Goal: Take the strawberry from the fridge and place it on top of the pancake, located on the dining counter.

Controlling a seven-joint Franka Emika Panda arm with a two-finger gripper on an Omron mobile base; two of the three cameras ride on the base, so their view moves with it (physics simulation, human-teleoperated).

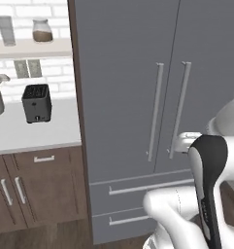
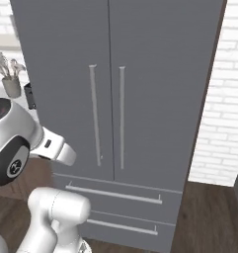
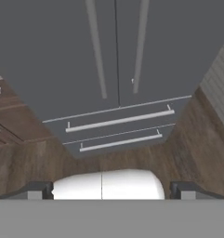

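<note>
Here, the closed fridge (image 2: 140, 74) stands on wood floor (image 3: 187, 139).

- Left base view sits behind the arm, off to the left of the fridge (image 1: 138, 97), so it also catches the toaster (image 1: 37, 102) on the surface left of the fridge.
- Right base view faces the same fridge doors from the right.
- Hand view tilts down at the fridge's lower drawers (image 3: 118, 128) and floor.

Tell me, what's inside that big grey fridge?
That cannot be seen: both doors of the fridge are shut, as are its two lower drawers. Only the grey fronts and silver bar handles show, so whatever sits on its shelves is covered.
</note>
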